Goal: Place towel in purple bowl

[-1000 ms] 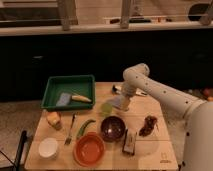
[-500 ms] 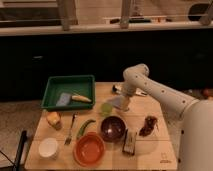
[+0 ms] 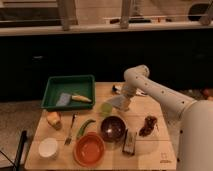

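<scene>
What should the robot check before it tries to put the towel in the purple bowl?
1. Towel is at the pincer, at the back of the table: ok.
2. Pincer has a firm hold on the towel: cannot tell.
3. Purple bowl is upright and empty: ok.
4. Towel is over the purple bowl: not ok, it is farther back.
5. Way from towel to purple bowl is free: ok.

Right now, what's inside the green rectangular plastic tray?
In the green rectangular plastic tray: a grey flat pad and a yellow-handled tool. Its near wall hides a front strip of floor. The gripper is to its right, at the pale towel.
</scene>
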You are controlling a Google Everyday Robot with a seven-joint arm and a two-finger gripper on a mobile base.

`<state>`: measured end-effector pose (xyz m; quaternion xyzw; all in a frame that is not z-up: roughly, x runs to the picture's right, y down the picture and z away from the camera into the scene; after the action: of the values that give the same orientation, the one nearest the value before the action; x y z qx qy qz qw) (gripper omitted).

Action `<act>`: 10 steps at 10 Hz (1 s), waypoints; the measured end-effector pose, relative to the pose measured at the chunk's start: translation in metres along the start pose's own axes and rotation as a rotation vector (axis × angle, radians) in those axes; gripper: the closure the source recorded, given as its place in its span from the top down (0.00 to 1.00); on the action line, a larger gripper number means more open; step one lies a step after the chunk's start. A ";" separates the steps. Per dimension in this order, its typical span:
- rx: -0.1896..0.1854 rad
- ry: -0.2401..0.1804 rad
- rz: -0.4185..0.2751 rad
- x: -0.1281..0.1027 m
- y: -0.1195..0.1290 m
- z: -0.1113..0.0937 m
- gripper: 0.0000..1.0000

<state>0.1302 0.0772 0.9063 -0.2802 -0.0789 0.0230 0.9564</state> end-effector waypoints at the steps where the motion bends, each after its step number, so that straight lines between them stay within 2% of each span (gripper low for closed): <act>1: 0.004 0.006 -0.064 -0.003 0.000 0.002 0.80; 4: -0.008 0.038 -0.167 -0.007 -0.004 0.012 0.80; 6: -0.040 0.062 -0.217 -0.007 -0.005 0.022 0.80; 9: -0.085 0.080 -0.255 -0.006 -0.007 0.035 0.78; 10: -0.094 0.081 -0.261 -0.005 -0.006 0.038 0.73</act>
<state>0.1185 0.0918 0.9404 -0.3128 -0.0770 -0.1167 0.9395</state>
